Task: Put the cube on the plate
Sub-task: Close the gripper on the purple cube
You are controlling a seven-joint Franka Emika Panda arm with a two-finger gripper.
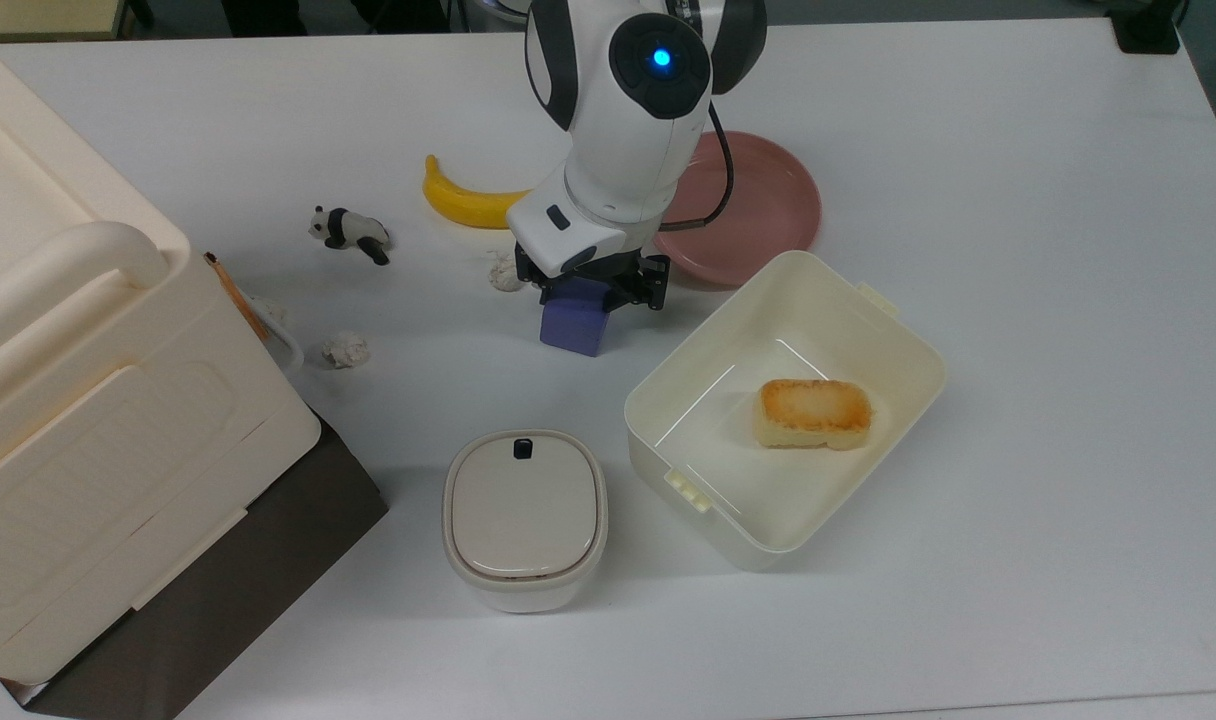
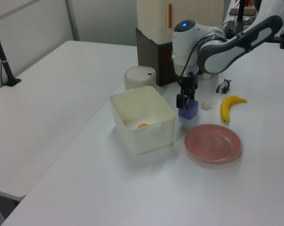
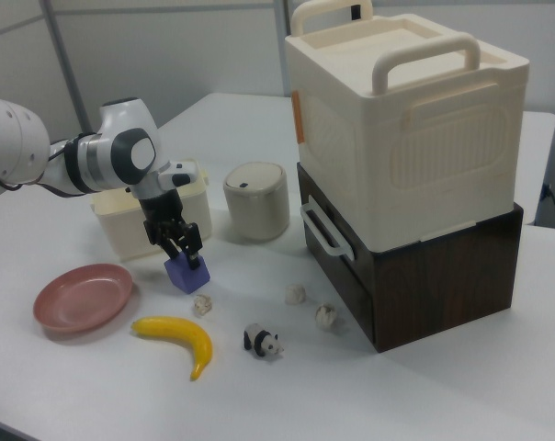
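The blue-purple cube (image 1: 571,328) (image 2: 191,112) (image 3: 189,276) rests on the white table, just off the top view's left of the pink plate (image 1: 758,200) (image 2: 212,143) (image 3: 80,296). My gripper (image 1: 600,290) (image 2: 185,101) (image 3: 179,246) is down over the cube, open, with one black finger on each side of its upper part. The arm's white wrist hides the cube's top and the plate's left rim in the top view. Nothing lies on the plate.
A cream tub (image 1: 708,330) with a toasted bread block (image 1: 815,412) stands close to the cube and plate. A banana (image 1: 468,205), toy panda (image 1: 348,230), three paper balls (image 1: 345,350), a lidded pot (image 1: 524,515) and a big cream box (image 1: 88,380) lie around.
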